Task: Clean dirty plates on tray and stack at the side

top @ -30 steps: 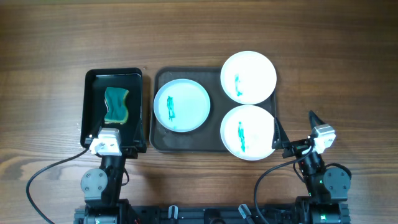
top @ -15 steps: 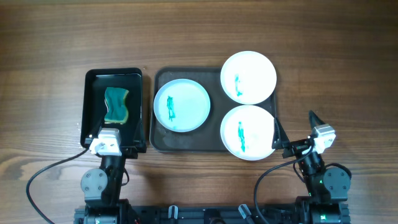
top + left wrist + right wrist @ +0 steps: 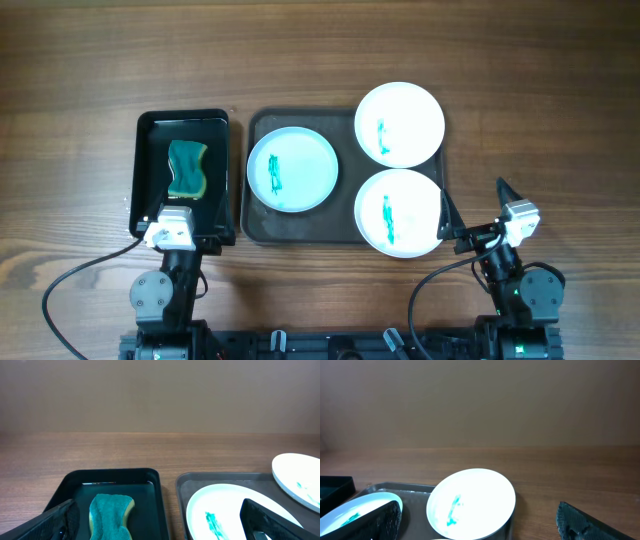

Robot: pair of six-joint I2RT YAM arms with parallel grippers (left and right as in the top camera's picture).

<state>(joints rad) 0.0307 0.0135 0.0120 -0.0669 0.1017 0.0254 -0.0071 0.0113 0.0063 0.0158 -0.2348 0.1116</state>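
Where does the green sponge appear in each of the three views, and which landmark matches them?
Overhead: the sponge lies left of centre, inside the black tray.
Left wrist: the sponge is at the bottom left, in the same tray.
Right wrist: not in view; only the tray's corner shows, at the left edge.
Shared landmark: the black tray.

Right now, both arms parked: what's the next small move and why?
Probably ease the left gripper forward and down onto the sponge in the small black tray. Its jaws are open, the sponge lies just ahead of it, and all three plates on the grey tray show teal smears, so wiping needs the sponge first.
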